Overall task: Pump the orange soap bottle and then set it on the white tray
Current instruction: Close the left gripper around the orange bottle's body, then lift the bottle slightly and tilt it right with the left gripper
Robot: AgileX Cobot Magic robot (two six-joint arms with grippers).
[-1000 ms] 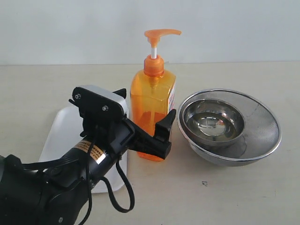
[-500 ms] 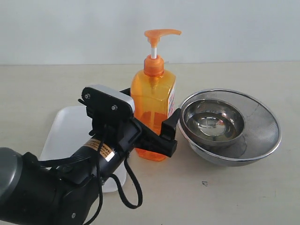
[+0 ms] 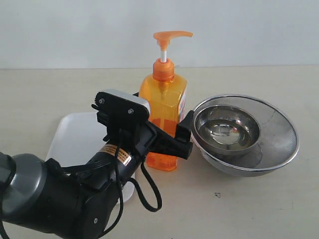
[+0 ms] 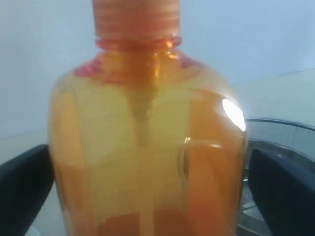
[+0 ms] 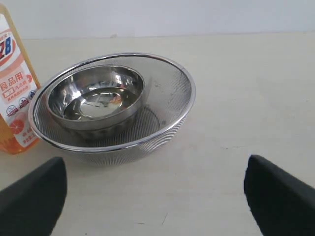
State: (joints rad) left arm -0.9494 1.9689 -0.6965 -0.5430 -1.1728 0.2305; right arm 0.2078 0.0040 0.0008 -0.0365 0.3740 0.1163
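Over the last second the left gripper (image 3: 162,124) had pushed forward until its wide-open jaws straddled the bottle (image 3: 162,99), not yet squeezing it. The bottle stood upright on the table (image 3: 249,199) between tray (image 3: 75,134) and bowls (image 3: 244,132), seemingly unpumped. The right gripper (image 5: 157,196) hung open.

Pale wall (image 3: 75,30) behind beige tabletop (image 3: 259,209)
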